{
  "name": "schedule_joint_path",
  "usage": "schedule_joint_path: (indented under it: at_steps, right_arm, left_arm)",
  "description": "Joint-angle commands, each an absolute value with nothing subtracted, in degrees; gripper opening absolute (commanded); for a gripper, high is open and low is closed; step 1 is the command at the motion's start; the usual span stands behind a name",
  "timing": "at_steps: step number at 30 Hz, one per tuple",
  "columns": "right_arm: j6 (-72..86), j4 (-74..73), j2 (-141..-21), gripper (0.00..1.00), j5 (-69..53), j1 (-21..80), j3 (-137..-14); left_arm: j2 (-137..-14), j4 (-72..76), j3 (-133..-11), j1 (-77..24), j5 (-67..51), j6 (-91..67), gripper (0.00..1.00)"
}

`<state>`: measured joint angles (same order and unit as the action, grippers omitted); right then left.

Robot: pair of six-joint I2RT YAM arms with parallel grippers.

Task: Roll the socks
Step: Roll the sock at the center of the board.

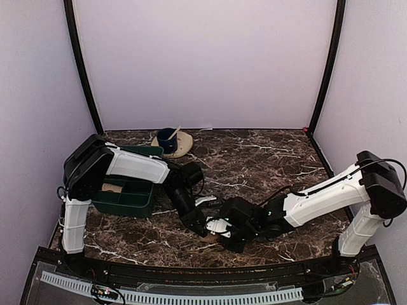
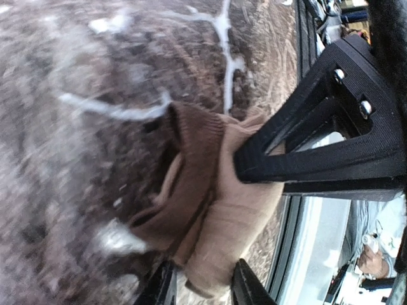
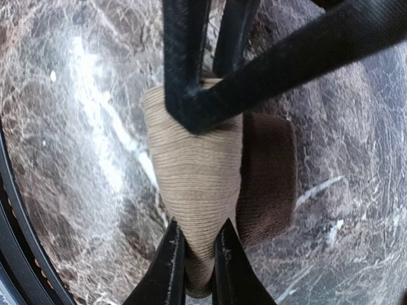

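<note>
One of the socks (image 3: 197,171) lies bunched on the marble near the table's front edge, tan ribbed cloth with a dark red-brown cuff (image 3: 267,178). My right gripper (image 3: 198,267) is shut on its tan end, and the cloth is pinched thin between the fingers. In the left wrist view the same sock (image 2: 235,210) sits between the parted fingers of my left gripper (image 2: 203,289), which is open with a gap on one side. The right gripper's black finger (image 2: 318,140) presses on the sock from the other end. From above, both grippers (image 1: 213,227) meet and hide the sock.
A dark green bin (image 1: 130,198) stands at the left under my left arm, with something tan (image 1: 113,188) inside. A beige saucer (image 1: 183,146) with a blue cup (image 1: 167,138) sits at the back. The table's front rail (image 2: 299,241) runs close by.
</note>
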<state>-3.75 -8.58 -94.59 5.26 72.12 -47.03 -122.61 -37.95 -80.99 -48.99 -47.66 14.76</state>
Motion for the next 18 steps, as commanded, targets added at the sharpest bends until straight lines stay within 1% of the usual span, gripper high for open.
schedule_joint_path:
  at_steps: [1,14,18]
  right_arm:
    - [-2.3,-12.6,-97.2,0.01,1.2,70.9,-47.3]
    - [-1.3,-15.2,-99.7,0.01,-3.4,68.9,-49.4]
    - [-0.9,-16.1,-100.5,0.01,-5.7,67.9,-50.1]
  left_arm:
    - [-118.3,-37.2,-78.4,-46.9,-43.8,13.7,0.31]
    - [-111.4,-31.4,-72.5,-43.7,-42.9,10.5,0.32]
    - [-109.5,-29.9,-71.0,-43.6,-38.3,9.5,0.32]
